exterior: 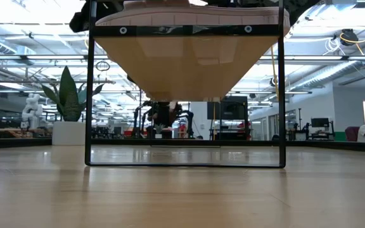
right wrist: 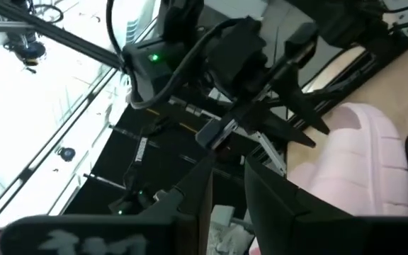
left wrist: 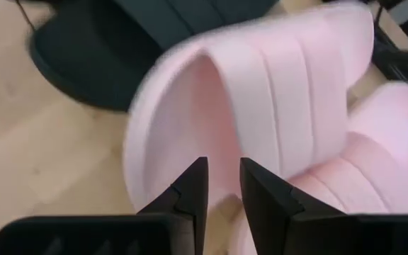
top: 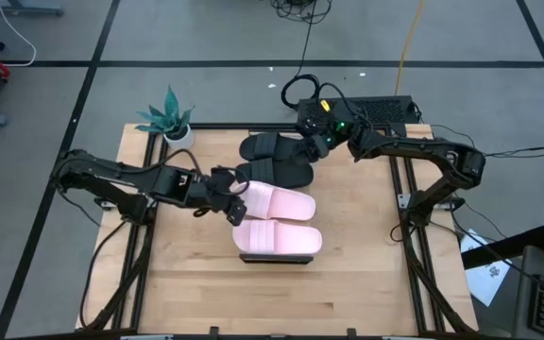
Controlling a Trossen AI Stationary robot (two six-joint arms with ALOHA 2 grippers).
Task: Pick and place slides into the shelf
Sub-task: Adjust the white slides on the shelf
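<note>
**Last pink slide at the shelf, black pair already on it**

From above, my left gripper (top: 237,196) sits at the toe end of the upper pink slide (top: 280,201), which lies just beside the lower pink slide (top: 277,238). The shelf (top: 274,259) shows only as a dark edge under that lower one. My right gripper (top: 312,147) is at the black slides (top: 274,157), farther back on the shelf (top: 196,293).

At table height, the shelf's frame fills the view with a pale sole across its top; dark parts of my arms show on both sides of it.

My left wrist view shows my fingers (left wrist: 190,195) narrow, a slim gap between them, poised over the pink slide's rim; I cannot tell if they pinch it.

My right wrist view shows narrow fingers (right wrist: 193,195) with nothing visibly between them.

I judge the pink pair is being seated. Next, I must settle it squarely.
</note>
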